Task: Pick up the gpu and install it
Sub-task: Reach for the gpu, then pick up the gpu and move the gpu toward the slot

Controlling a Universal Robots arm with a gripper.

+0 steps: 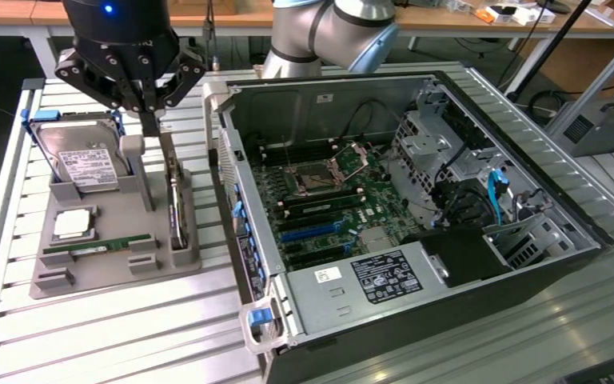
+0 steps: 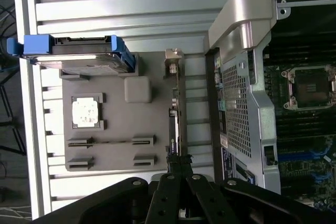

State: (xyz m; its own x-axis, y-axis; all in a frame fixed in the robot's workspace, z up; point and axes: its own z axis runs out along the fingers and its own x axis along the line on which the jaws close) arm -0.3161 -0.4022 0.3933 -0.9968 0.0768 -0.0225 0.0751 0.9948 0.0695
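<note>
The gpu (image 1: 177, 210) is a thin dark card standing on edge in a slot of the grey fixture (image 1: 105, 268), beside the open computer case (image 1: 285, 292). My gripper (image 1: 154, 122) hangs above the card's far end with its fingers shut and nothing visibly between them. In the wrist view the gpu (image 2: 175, 111) appears edge-on as a narrow strip, with the gripper (image 2: 178, 165) shut and in line with it. The motherboard (image 1: 318, 200) lies exposed inside the case, with blue expansion slots (image 1: 309, 233).
The fixture also holds a hard drive (image 1: 85, 164) in blue brackets, a square processor chip (image 1: 74, 226) and a green memory stick (image 1: 99, 246). The case wall (image 2: 239, 93) rises close beside the gpu. The slatted table (image 1: 125, 336) lies in front of the fixture.
</note>
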